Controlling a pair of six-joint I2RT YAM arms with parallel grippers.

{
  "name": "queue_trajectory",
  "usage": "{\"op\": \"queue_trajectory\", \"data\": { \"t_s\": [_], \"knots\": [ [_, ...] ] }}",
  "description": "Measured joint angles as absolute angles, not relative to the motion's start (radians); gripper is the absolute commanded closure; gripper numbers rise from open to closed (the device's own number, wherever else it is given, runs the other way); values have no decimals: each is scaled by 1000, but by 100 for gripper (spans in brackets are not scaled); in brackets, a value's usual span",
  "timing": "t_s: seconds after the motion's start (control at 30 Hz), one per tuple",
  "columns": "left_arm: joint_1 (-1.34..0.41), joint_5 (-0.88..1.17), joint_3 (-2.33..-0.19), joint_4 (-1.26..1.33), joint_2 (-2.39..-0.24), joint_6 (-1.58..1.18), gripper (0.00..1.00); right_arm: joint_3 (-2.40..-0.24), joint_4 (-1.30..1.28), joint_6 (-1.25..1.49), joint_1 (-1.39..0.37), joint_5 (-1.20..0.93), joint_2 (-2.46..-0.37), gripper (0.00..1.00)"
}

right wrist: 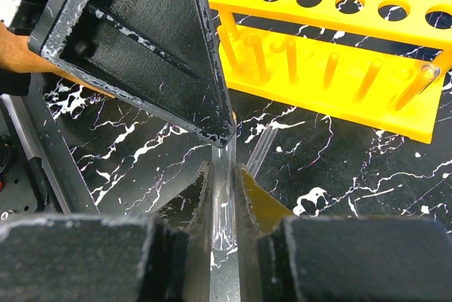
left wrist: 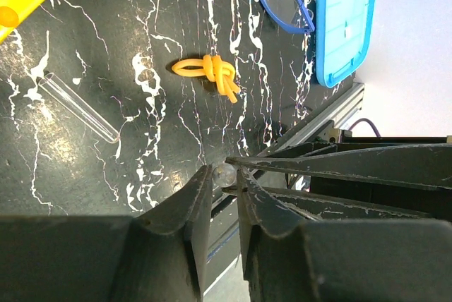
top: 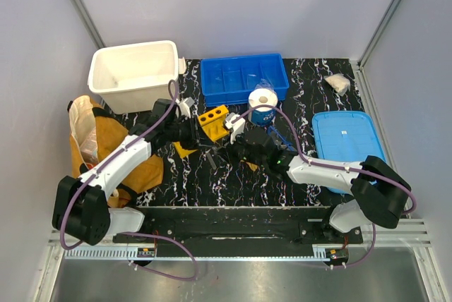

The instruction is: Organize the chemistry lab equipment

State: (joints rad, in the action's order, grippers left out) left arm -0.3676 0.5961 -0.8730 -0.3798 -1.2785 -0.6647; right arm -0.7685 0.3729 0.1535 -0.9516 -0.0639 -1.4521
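A clear test tube (right wrist: 224,196) is clamped between my right gripper's (right wrist: 224,169) shut jaws. Its rounded end (left wrist: 224,173) sits between the fingertips of my left gripper (left wrist: 224,176), which are closing on it. The two grippers meet nose to nose in front of the yellow rack (top: 213,122), left gripper (top: 194,133) facing right gripper (top: 240,148). The rack (right wrist: 325,55) stands just beyond, with one tube (right wrist: 424,75) in its far right hole. A second tube (left wrist: 78,108) lies flat on the table. A small yellow knotted piece (left wrist: 208,73) lies nearby. The blue-rimmed goggles (top: 272,122) rest by the paper roll.
A white bin (top: 134,73) and a blue divided tray (top: 244,80) stand at the back. A paper roll (top: 263,97) sits in front of the tray. A blue lid (top: 346,140) lies at the right, a tan bag (top: 106,147) at the left.
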Motion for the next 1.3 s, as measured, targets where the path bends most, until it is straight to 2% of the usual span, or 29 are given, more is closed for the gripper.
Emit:
{"op": "queue_trajectory", "data": {
  "t_s": [0.23, 0.4, 0.5, 0.63, 1.03, 1.3],
  "knots": [
    [-373, 596, -873, -374, -1282, -667, 89, -765, 373, 152, -952, -62, -1452, 80],
    [-391, 567, -885, -387, -1284, -655, 91, -764, 377, 150, -952, -61, -1452, 61],
    [-415, 511, -910, -408, -1290, -638, 92, -764, 374, 156, -952, -60, -1450, 39],
    [-457, 405, -980, -452, -1306, -601, 92, -760, 336, 173, -955, -22, -1396, 1],
    [-584, -46, -1257, -528, -1457, -467, 89, -645, 181, 221, -958, 196, -945, 0],
    [-625, -223, -1321, -564, -1579, -421, 89, -615, 91, 194, -958, 299, -760, 0]
  ]
}}
